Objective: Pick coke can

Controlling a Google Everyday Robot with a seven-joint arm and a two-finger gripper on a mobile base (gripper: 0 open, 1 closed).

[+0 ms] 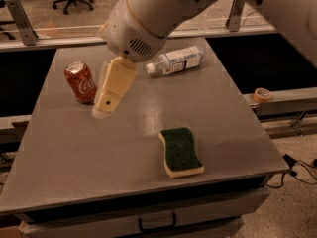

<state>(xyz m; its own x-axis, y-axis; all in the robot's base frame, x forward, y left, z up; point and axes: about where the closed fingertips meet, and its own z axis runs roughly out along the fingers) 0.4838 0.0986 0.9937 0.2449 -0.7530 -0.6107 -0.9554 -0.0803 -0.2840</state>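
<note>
The coke can (80, 82) is a red, slightly dented can with white script. It stands upright on the left part of the grey table (74, 152). My gripper (102, 111) hangs from the white arm and points down. It sits just right of the can, with its tip well above the table top. I see no contact between them. It holds nothing that I can see.
A clear plastic bottle (176, 60) with a white label lies on its side at the back of the table. A green and yellow sponge (181, 151) lies at the front right. A tape roll (262, 94) sits on a ledge to the right.
</note>
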